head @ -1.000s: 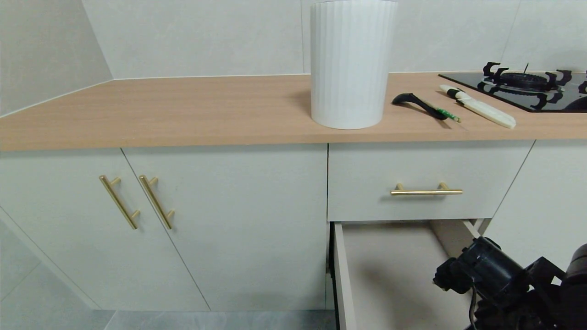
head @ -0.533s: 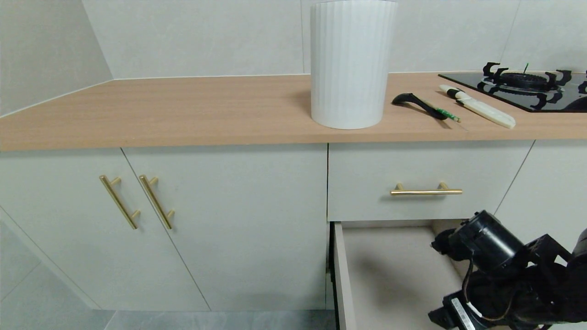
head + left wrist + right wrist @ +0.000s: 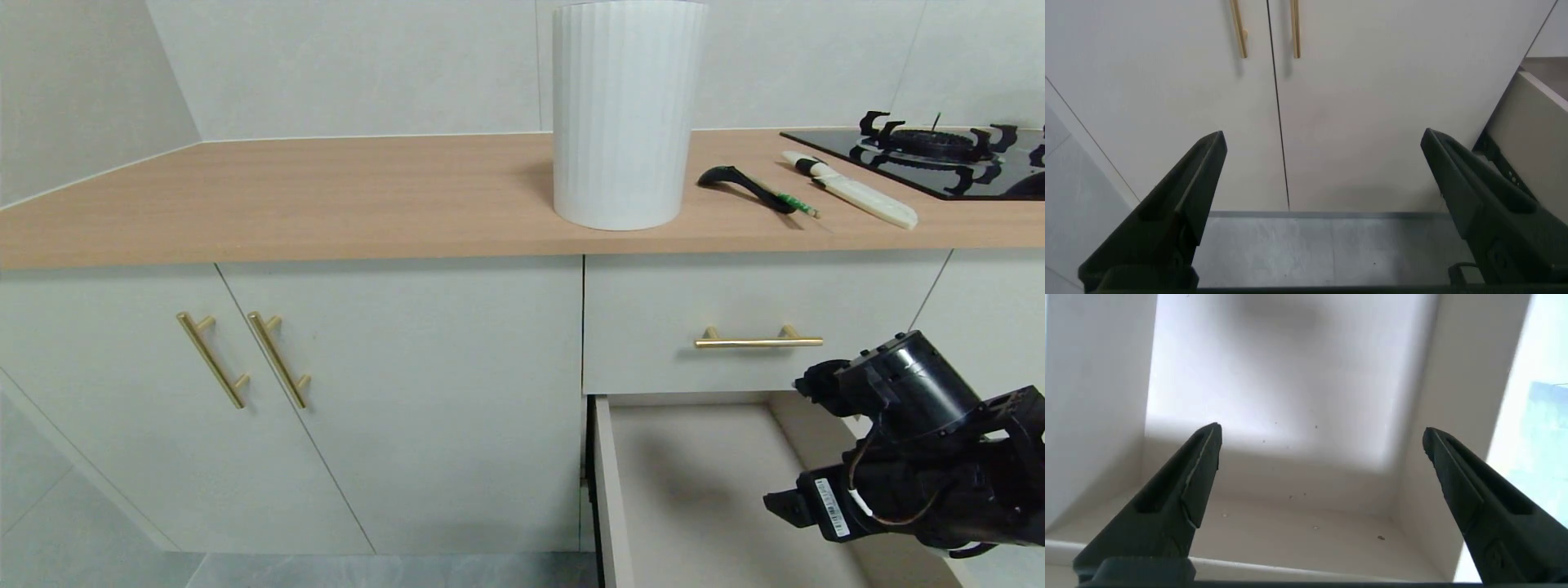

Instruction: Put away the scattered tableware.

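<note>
Tableware on the wooden counter [image 3: 326, 196], right of the tall white ribbed container [image 3: 620, 114]: first a black utensil [image 3: 744, 187] with a curved dark head and green-tipped chopsticks beside it. Just beside it lies a cream knife [image 3: 857, 193] with a dark band near its far end. All lie flat between the container and the black hob [image 3: 939, 155]; the knife's far end is close to the hob edge. Below them the upper drawer [image 3: 759, 318] is closed, and the lower drawer [image 3: 694, 482] is pulled out.

Change: tableware, container and drawers unmoved. The right arm [image 3: 906, 400] has risen from low inside the open drawer, and its wrist is now up near the closed drawer's lower right corner.

Pose: left gripper [image 3: 1323, 137] spread wide and holding nothing, low, facing the double cabinet doors [image 3: 1282, 98] and the floor, with the drawer's side at the edge. Right gripper [image 3: 1321, 433] also spread wide and holding nothing, pointing down into the open drawer, above its pale bottom.
</note>
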